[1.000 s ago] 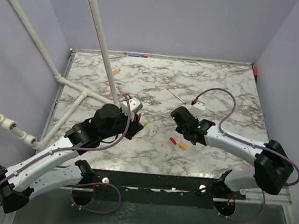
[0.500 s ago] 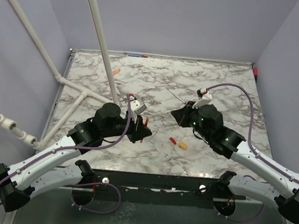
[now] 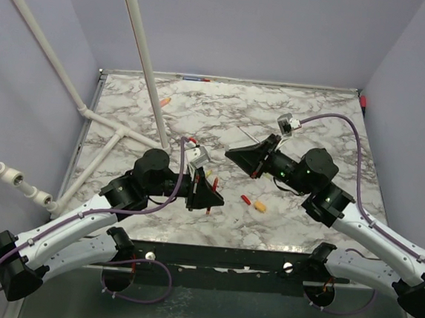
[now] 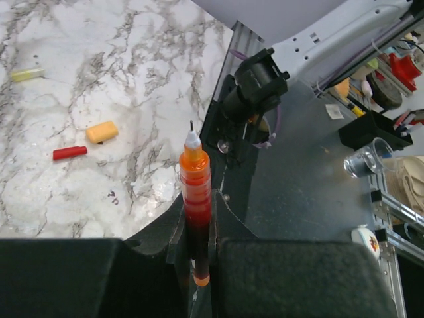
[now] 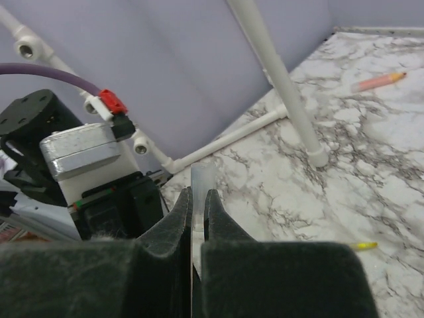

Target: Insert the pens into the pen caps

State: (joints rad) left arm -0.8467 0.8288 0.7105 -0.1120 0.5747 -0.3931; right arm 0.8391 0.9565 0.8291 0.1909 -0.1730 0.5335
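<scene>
Gripping a pen in the left gripper and a pen cap in the right above the marble counter point(image 3: 313, 116).
Pinches an orange pen point(image 4: 195, 179) in the closed left gripper point(image 4: 197, 225), nib pointing out past the fingertips; clamps a whitish pen point(image 5: 202, 179) cap in the right gripper point(image 5: 197, 205), blunt end sticking out. Below and between them, a red cap point(image 3: 246, 200) and a yellow-orange cap point(image 3: 260, 206) lying just beside each other on the counter; farther off, a yellow pen point(image 4: 28, 74).

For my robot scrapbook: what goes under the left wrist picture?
The left hand pinches an uncapped orange pen; a red cap and an orange cap lie on the table.
</scene>
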